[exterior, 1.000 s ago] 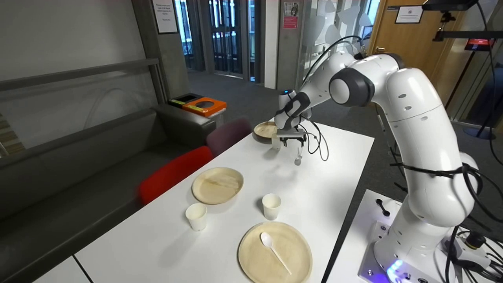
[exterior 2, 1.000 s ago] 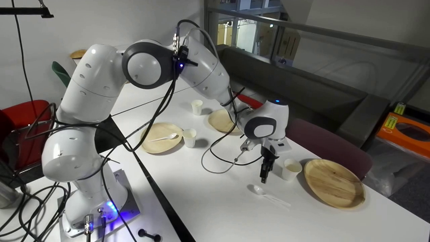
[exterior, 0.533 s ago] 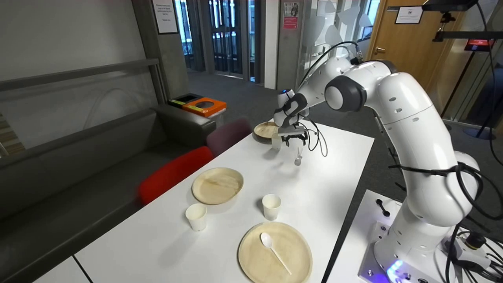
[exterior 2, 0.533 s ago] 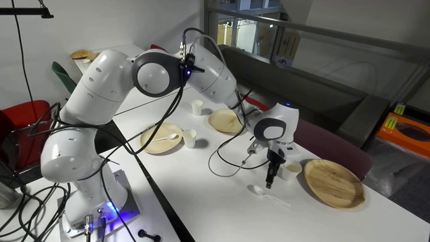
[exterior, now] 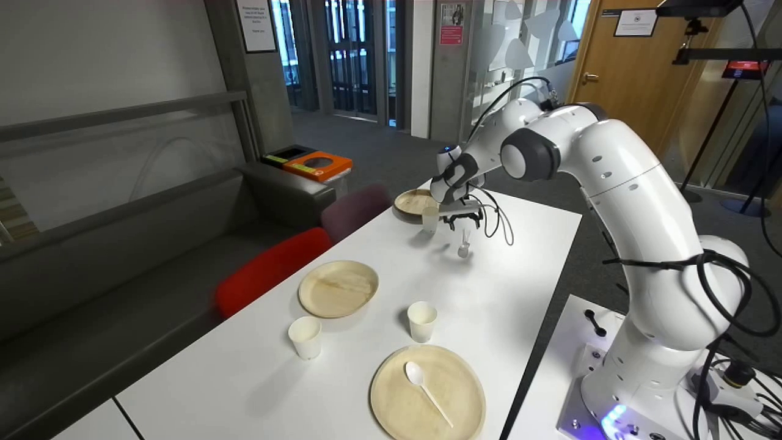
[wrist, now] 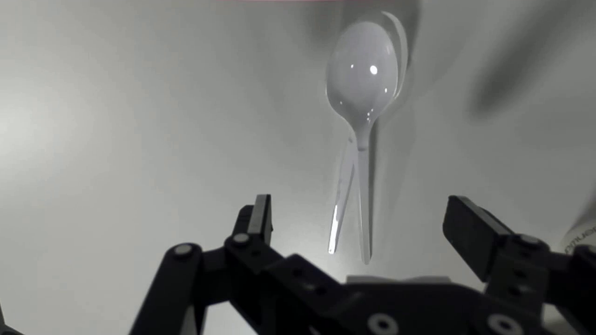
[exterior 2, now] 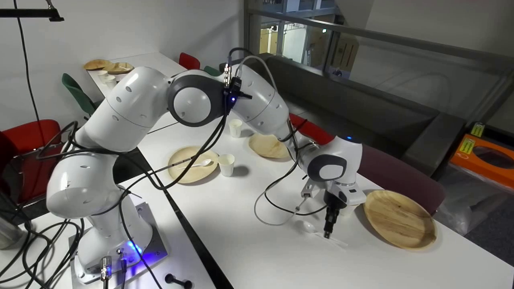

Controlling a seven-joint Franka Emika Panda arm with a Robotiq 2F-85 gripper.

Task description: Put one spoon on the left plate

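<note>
Two white plastic spoons lie stacked on the white table. The upper spoon (wrist: 361, 70) covers most of the lower spoon (wrist: 342, 200), and their handles spread apart. The pair also shows in both exterior views (exterior: 464, 250) (exterior 2: 309, 227). My gripper (wrist: 361, 204) is open and empty, its fingers on either side of the handles, apart from them. In the exterior views the gripper (exterior: 462, 225) (exterior 2: 327, 235) is low over the handle end. Its height above the table is hard to tell. The left plate (exterior: 339, 289) (exterior 2: 267, 145), beige-tan with a raised rim, is bare.
A larger pale-yellow plate (exterior: 391, 403) (exterior 2: 188, 174) holds another white spoon (exterior: 415, 373). A tan bowl (exterior: 412, 201) (exterior 2: 399, 218) stands beyond the gripper. A white cup (exterior: 430, 219) stands close beside the gripper. Two more cups (exterior: 305, 337) (exterior: 422, 321) stand near the plates.
The arm has reached further out and lowered. The gripper has moved down and over the spoon handles. The spoons, plates and cups have not moved.
</note>
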